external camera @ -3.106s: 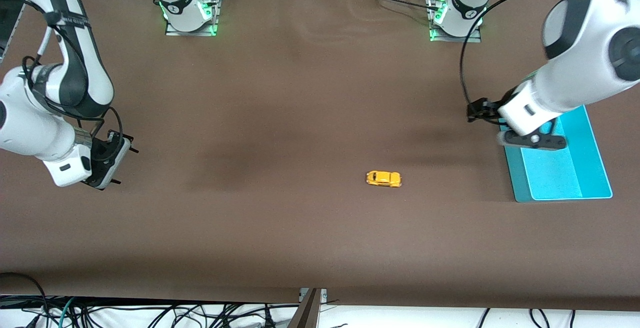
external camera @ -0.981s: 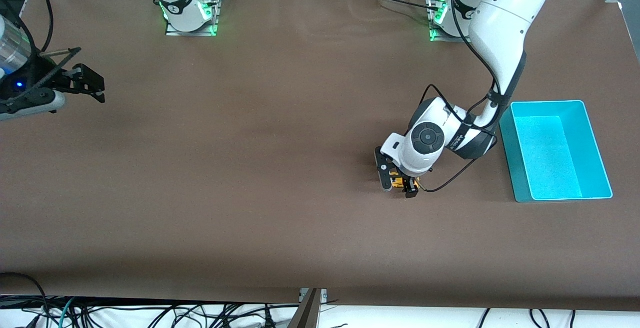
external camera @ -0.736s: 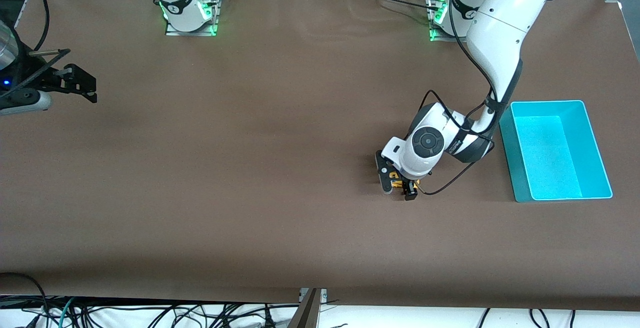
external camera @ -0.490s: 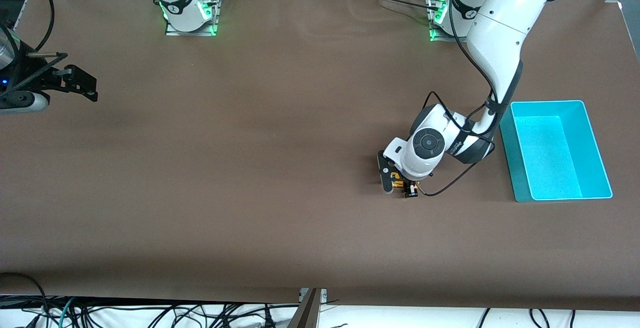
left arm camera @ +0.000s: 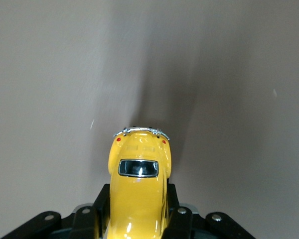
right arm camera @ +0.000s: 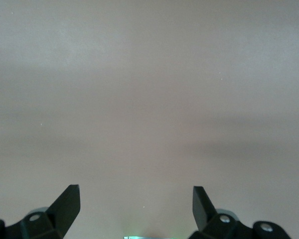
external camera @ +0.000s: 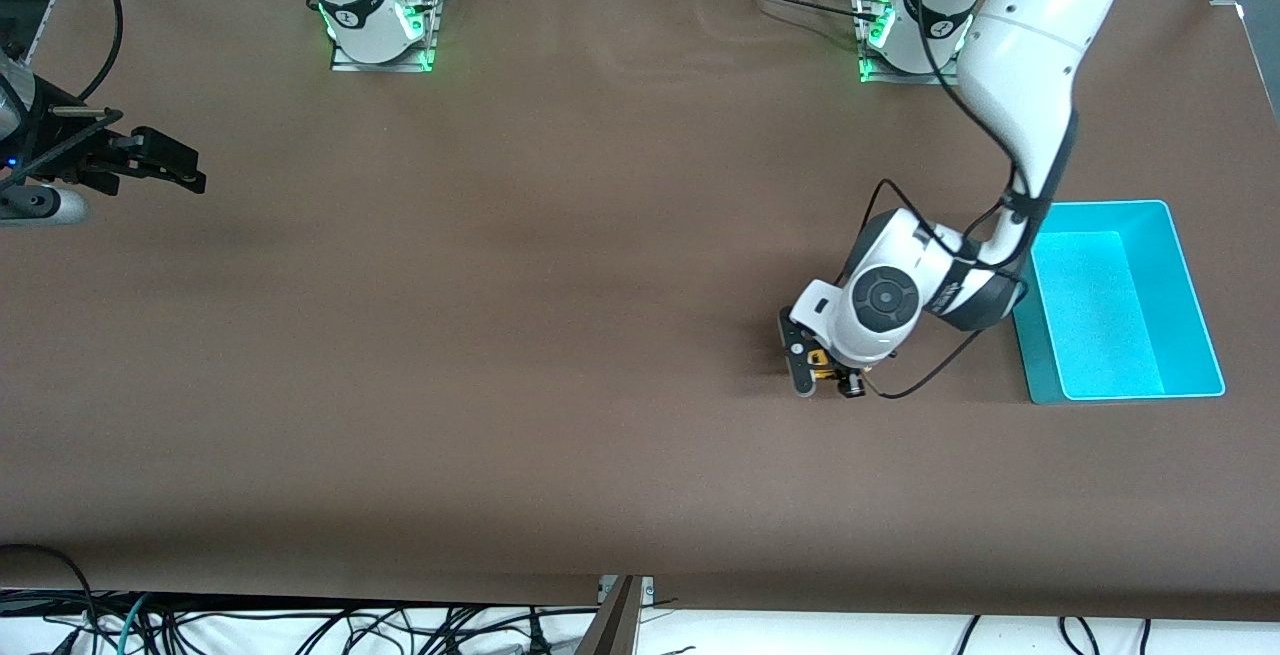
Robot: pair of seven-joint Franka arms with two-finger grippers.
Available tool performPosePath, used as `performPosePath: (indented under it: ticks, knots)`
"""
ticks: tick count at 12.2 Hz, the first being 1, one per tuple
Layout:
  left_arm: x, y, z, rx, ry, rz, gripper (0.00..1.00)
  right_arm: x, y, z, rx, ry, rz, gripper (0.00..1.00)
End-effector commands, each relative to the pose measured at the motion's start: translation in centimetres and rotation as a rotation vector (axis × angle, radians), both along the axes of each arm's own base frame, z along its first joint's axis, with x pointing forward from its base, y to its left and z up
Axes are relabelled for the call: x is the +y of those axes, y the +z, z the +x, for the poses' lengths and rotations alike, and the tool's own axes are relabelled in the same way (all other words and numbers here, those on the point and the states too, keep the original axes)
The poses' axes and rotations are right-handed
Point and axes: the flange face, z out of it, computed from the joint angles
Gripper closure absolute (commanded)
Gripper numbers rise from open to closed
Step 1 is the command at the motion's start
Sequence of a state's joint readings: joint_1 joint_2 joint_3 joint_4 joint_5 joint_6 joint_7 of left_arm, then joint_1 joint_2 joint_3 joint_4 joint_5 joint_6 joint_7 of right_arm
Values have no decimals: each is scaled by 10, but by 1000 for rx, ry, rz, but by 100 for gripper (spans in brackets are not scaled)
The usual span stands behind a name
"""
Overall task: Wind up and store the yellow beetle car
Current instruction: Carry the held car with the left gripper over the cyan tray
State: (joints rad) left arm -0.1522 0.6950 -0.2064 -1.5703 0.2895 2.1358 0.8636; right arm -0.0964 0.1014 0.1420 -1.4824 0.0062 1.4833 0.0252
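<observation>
The left end effector (external camera: 826, 382) grips the tiny rounded yellow toy beetle car (left arm camera: 138, 191) (beside the turquoise plastic bin (external camera: 1195, 295)) just above the brown tabletop (external camera: 560, 335); the right end effector (external camera: 165, 167) waits, its 2 fingers spread.

Yellow beetle car (left arm camera: 138, 191) front seemingly hidden.

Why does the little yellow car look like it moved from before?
Yes. The yellow beetle car, clamped in the left end effector, shifted toward the teal bin.

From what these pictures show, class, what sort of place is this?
Most likely a robotics lab bench: two arm bases bolted to a brown-covered table, loose cables at its edge, and a left gripper shut on a yellow beetle car.
</observation>
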Motion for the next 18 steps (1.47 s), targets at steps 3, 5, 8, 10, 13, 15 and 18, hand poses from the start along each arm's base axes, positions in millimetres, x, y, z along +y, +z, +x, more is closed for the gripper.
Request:
performPosePath:
  ticks: [3, 5, 8, 10, 13, 15, 18]
  knots:
    - [95, 72, 3, 94, 18, 41, 82, -3, -7, 6, 1, -10, 7, 0]
    - [133, 85, 3, 136, 9, 46, 82, -7, -9, 7, 2, -14, -8, 0]
    - [205, 101, -4, 220, -24, 41, 83, -13, -14, 12, -1, -22, -12, 0]
    - [250, 101, -7, 252, -42, 19, 83, -11, -13, 14, -9, -19, -12, 0]
    - [317, 90, -17, 282, -56, -12, 85, -10, -13, 14, -9, -24, -12, 0]
    - [353, 84, -24, 287, -55, -26, 86, -12, -13, 14, -9, -22, -12, 0]
    - [395, 46, -25, 237, -37, -56, 86, -16, -13, 14, -9, -25, -12, 0]
